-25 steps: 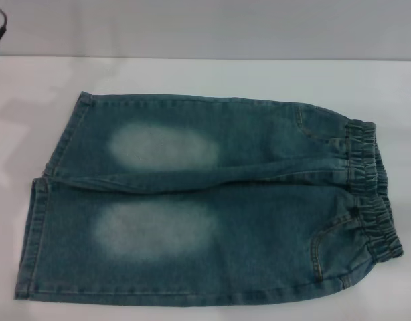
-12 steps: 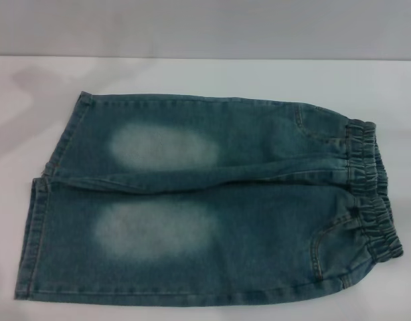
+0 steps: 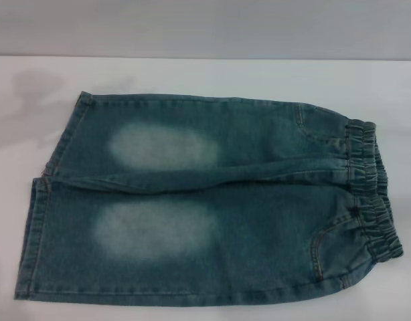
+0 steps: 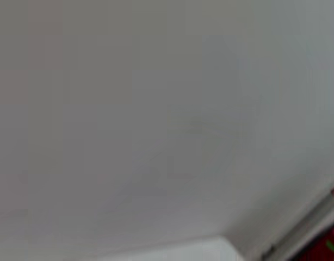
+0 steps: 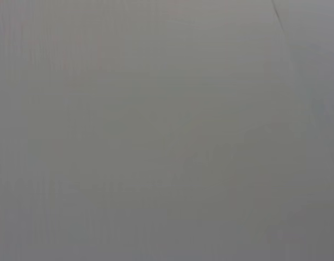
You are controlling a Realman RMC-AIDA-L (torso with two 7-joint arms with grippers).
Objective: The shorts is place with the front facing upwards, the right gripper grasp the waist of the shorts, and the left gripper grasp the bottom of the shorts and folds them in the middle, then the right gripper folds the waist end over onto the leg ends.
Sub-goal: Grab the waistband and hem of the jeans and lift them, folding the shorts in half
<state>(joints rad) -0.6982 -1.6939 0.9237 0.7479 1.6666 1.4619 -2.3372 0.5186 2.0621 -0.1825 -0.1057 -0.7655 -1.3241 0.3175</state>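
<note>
The faded blue denim shorts [image 3: 205,200] lie flat and front-up on the plain white counter [image 3: 205,73], long axis running left to right. The puckered elastic waist [image 3: 369,194] is at the right; the bottom of the shorts [image 3: 41,200], two straight stitched hems, is at the left. The two legs lie side by side, one far and one near, each with a pale worn patch.

Neither arm shows in the head view, and both wrist views show only blank pale surface, so the state of the jaws on either side cannot be told. No fold has been made yet.

By the layout, the right gripper is the nearer one to the waist and the left gripper to the hems, so each would likely reach in from its own side without crossing. The bare counter leaves open room on the far side; the near edge of the denim runs close to the bottom of the head view.
</note>
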